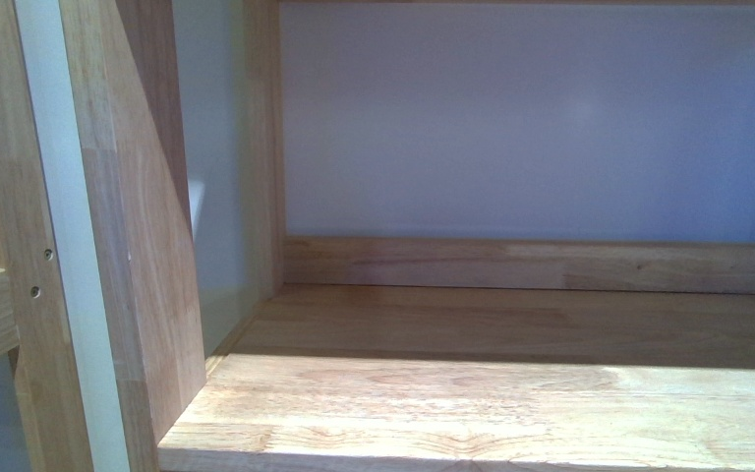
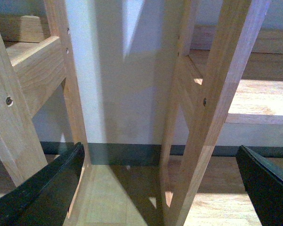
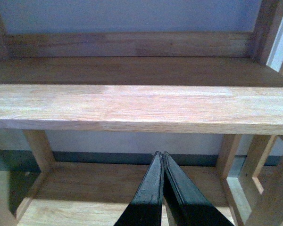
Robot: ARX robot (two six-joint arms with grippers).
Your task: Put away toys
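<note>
Nearest the right wrist camera: right gripper point(image 3: 163, 162), two black fingers point(image 3: 148, 197) pressed together along their inner edges, tips meeting, nothing between them. It touches no wood; the arm points level at the shelf unit, tips below the front edge of the shelf point(image 3: 141, 106) and above the lower board point(image 3: 108, 188).

Nearest the left wrist camera: left gripper point(image 2: 160, 188), black fingers point(image 2: 42, 188) spread wide to either side of the picture, nothing between them. Fingertips are in frame. It faces an upright post point(image 2: 212, 113) and a second post point(image 2: 68, 80), with a crossbar point(image 2: 37, 66) joining on the far side. Contact with the wood cannot be told.

Beyond the grippers:
- Shelf, pale wood, sunlit along its front strip, shaded behind; front view shows it as a bare board point(image 1: 492, 403).
- Back rail point(image 1: 541, 264), wood, running along the rear of the shelf.
- Side panel point(image 1: 143, 246), wood, at the shelf's left end, with screw holes in the frame piece beside it.
- Wall point(image 1: 531, 118), pale bluish white, behind the unit.
- Skirting point(image 2: 127, 153), dark band at the wall's foot.
- Floor point(image 2: 104, 193), light wood.

Toy: not visible in any of the three views. Neither arm shows in the front view.
</note>
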